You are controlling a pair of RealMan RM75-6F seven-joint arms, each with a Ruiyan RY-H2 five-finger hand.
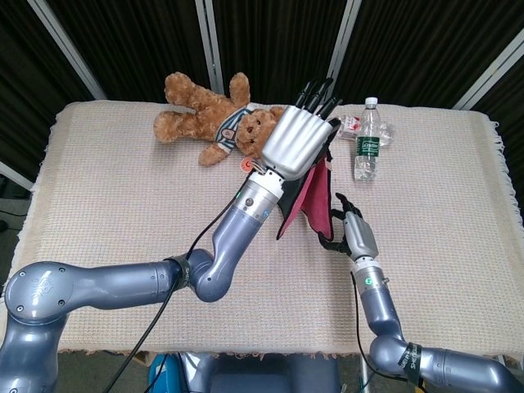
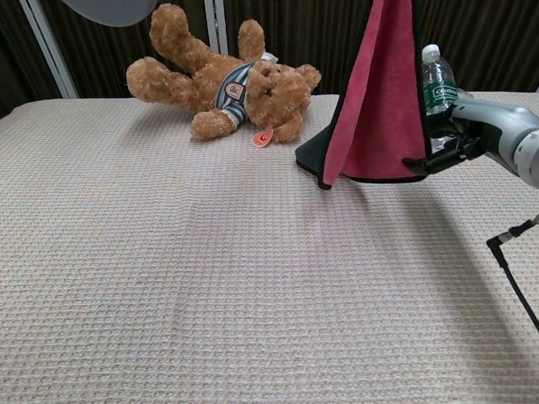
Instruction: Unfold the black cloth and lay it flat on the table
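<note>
The black cloth (image 1: 309, 196) with its pink-red inner side (image 2: 379, 109) hangs upright above the table's middle right, its lowest corner close to the surface. My left hand (image 1: 299, 139) holds the cloth's top edge high up, its dark fingertips pointing away. My right hand (image 1: 352, 232) is low on the cloth's right side, and its dark fingers pinch the lower right corner. In the chest view that right hand (image 2: 484, 135) sits beside the hanging cloth's bottom edge.
A brown teddy bear (image 1: 221, 123) lies at the back, left of the cloth. A water bottle (image 1: 368, 139) stands just behind the cloth's right side, with a small red and white packet (image 1: 350, 124) beside it. A beige woven cover (image 2: 210, 278) spreads over the table.
</note>
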